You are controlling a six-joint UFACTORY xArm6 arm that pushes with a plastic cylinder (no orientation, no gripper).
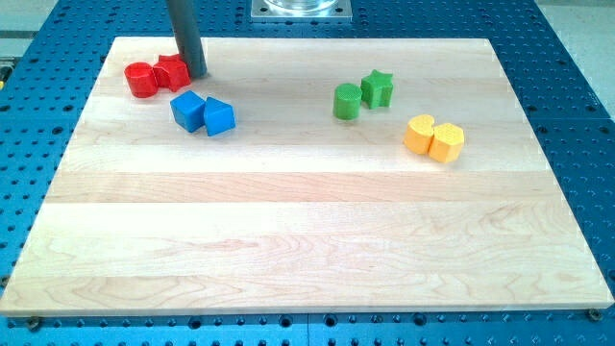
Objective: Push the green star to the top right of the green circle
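The green star (378,88) sits on the wooden board at the upper right of centre, touching the green circle (347,101) on that circle's upper right side. My tip (196,73) is far to the view's left near the board's top edge, right beside a red block (173,71), well away from both green blocks.
A red circle (141,80) lies left of the red block. Two blue blocks (187,110) (219,116) sit just below my tip. Two yellow blocks (419,134) (446,141) lie at the view's right, below the green pair. The board's top edge (307,40) is close behind.
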